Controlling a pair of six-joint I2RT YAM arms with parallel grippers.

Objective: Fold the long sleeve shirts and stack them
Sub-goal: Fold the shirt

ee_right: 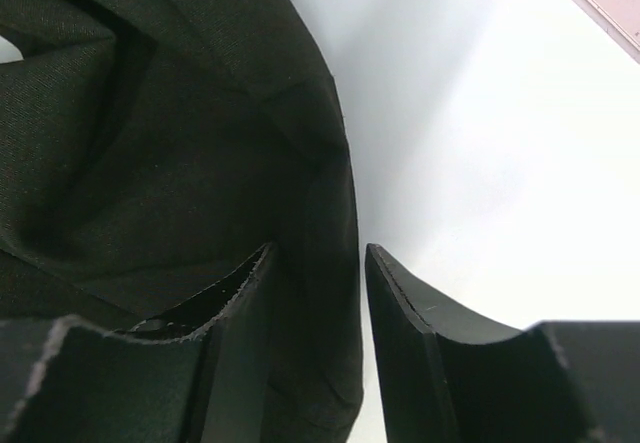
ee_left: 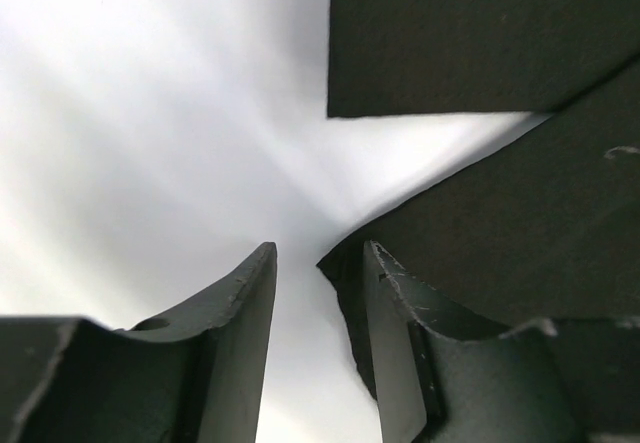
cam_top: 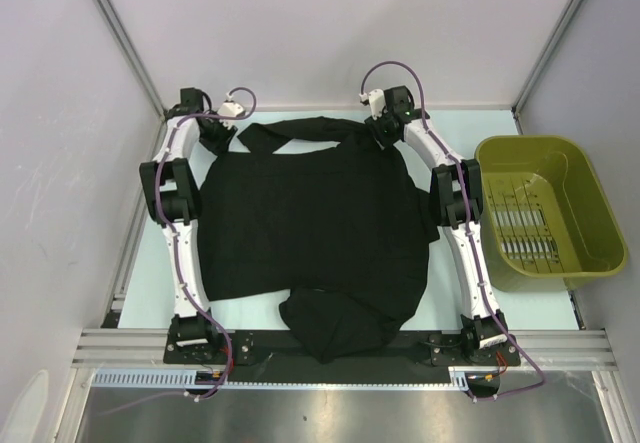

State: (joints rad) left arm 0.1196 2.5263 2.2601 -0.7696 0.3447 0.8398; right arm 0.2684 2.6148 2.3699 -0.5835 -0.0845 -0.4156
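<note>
Hovering at the far corners of a limp black shirt [cam_top: 310,223] spread flat on the table [cam_top: 245,315], the left gripper [ee_left: 320,303] and right gripper [ee_right: 318,303] stand half-open, pinching nothing, where the light, floppy cloth seems best taken by its edges.

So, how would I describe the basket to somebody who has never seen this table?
Find the pale table with a black long sleeve shirt spread over it. The basket stands at the table's right side, outside the right arm. It is the only olive-green thing: a rigid tub with a slotted floor.
</note>
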